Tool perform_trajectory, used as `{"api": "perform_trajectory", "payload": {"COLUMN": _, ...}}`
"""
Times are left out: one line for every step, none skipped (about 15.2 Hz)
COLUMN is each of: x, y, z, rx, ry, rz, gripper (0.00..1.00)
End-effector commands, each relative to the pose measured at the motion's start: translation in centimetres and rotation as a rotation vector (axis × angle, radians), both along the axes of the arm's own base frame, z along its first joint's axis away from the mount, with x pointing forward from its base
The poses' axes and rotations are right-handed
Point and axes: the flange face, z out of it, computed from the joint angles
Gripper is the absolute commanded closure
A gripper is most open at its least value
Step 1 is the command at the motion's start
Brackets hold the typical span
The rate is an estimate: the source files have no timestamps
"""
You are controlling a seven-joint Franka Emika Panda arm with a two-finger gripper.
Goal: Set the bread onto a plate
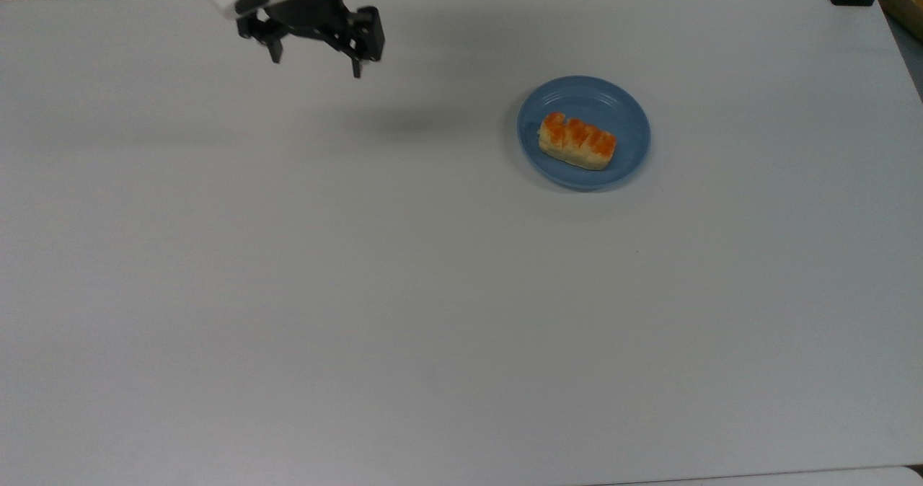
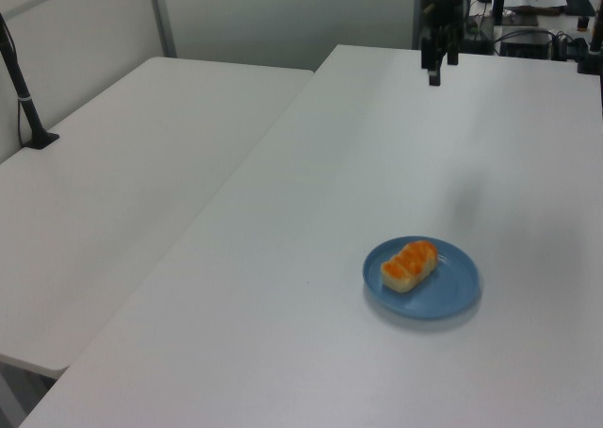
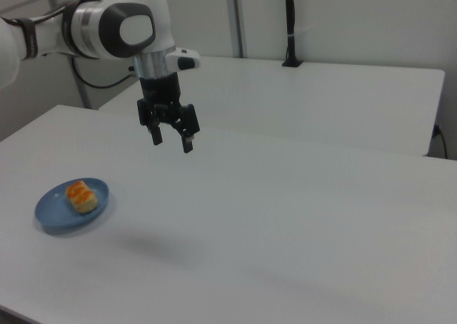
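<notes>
Bread [image 1: 577,141] lies on the plate [image 1: 626,111], and you can check it from all three cameras: the orange-brown top faces up, the pale sides rest on the blue surface, and the whole loaf sits inside the ridged rim. In the top view the loaf lies slightly slanted across the plate's middle; in the left view [image 2: 409,265] it sits toward the left view's left half of the plate [image 2: 452,287]; in the right view [image 3: 82,196] it rests near the middle of the plate [image 3: 53,213]. The plate stands on the white counter [image 1: 433,291], with bare surface all around it. Your gripper [image 1: 315,64] hangs in the air well apart from the plate, off toward the top view's upper left of it, and its jaws are spread wide with nothing between them. In the right view the gripper [image 3: 171,142] is raised above the counter, up and to the right view's right of the plate, fingers pointing down. In the left view the gripper [image 2: 436,68] is far behind the plate, near the counter's far end.
</notes>
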Motion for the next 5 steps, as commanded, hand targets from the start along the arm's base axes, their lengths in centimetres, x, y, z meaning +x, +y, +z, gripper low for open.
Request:
{"api": "perform_trajectory", "payload": {"x": -1.36, "y": -0.69, "z": 2.26, "rx": 0.006, "ry": 0.014, "rz": 0.062, "gripper": 0.0}}
{"api": "perform_trajectory", "payload": {"x": -1.44, "y": -0.94, "z": 2.57, "rx": 0.007, "ry": 0.009, "rz": 0.057, "gripper": 0.0}}
{"api": "perform_trajectory", "payload": {"x": -1.52, "y": -1.03, "z": 2.75, "rx": 0.006, "ry": 0.006, "rz": 0.053, "gripper": 0.0}}
{"api": "perform_trajectory", "payload": {"x": -1.5, "y": -1.1, "z": 2.83, "rx": 0.008, "ry": 0.003, "rz": 0.051, "gripper": 0.0}}
{"api": "perform_trajectory", "payload": {"x": -1.62, "y": -1.29, "z": 3.03, "rx": 0.013, "ry": -0.003, "rz": 0.046, "gripper": 0.0}}
